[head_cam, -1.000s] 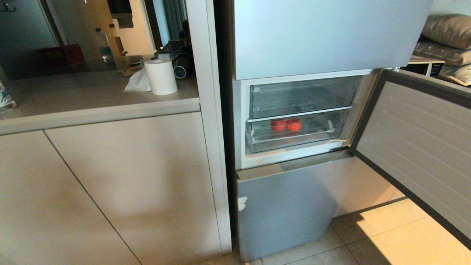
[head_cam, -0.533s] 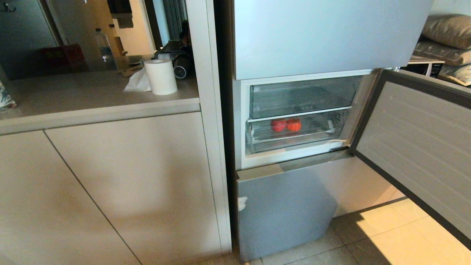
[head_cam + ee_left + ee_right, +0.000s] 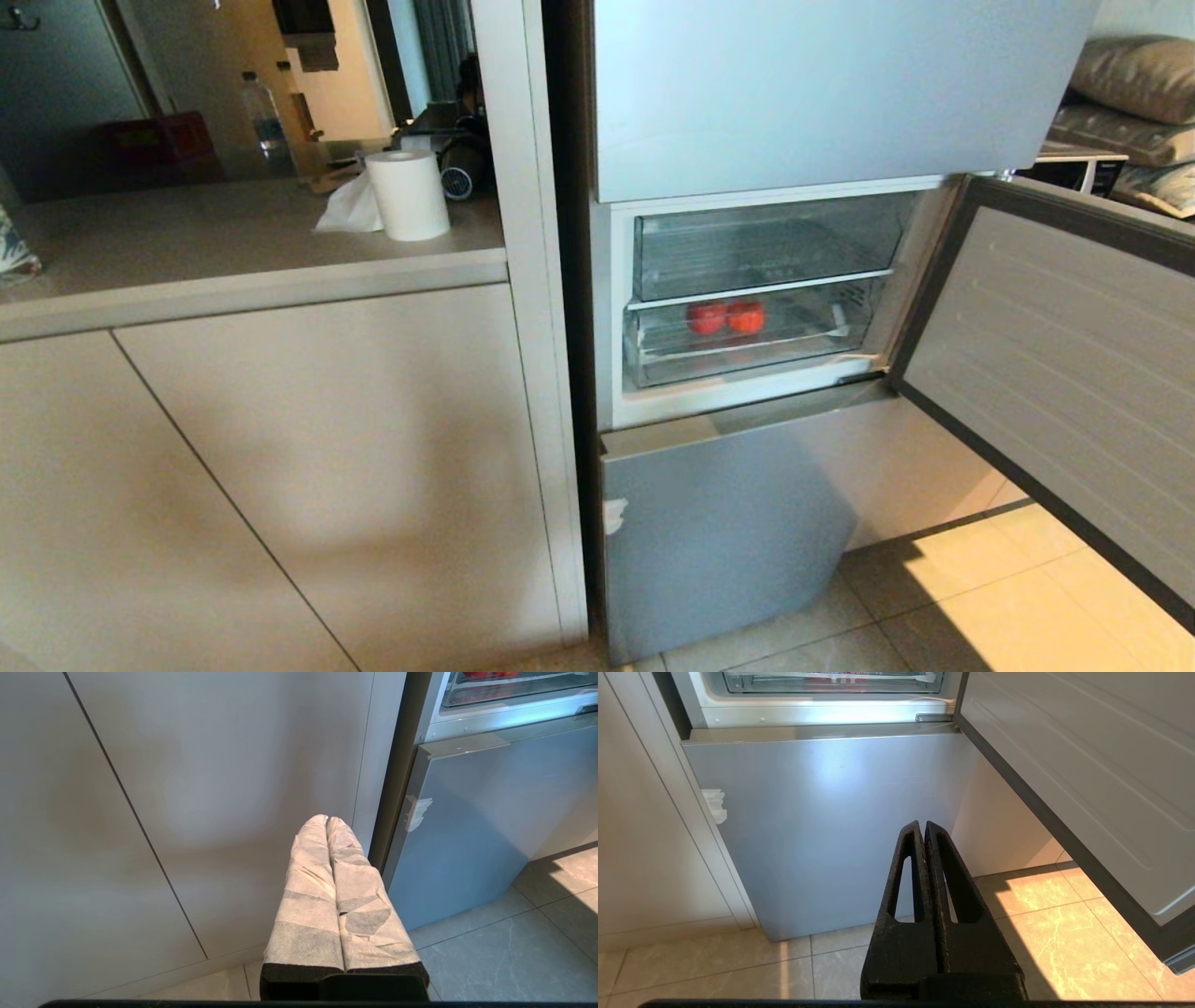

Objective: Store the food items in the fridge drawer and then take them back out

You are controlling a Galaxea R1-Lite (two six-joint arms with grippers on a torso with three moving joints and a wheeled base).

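I see two red food items (image 3: pixel 726 317) side by side in the fridge drawer (image 3: pixel 747 359), lower bin behind the open fridge door (image 3: pixel 1064 373), at 3 o'clock of the paper roll (image 3: pixel 407 194). Left gripper (image 3: pixel 327 820) and right gripper (image 3: pixel 923 825): fingers pressed together, empty, low before the closed bottom door (image 3: pixel 822 826).

I see two red-orange tomatoes (image 3: pixel 725 317) in the clear drawer (image 3: pixel 747 355), a white paper roll (image 3: pixel 407 194), a grey fridge door (image 3: pixel 728 523).
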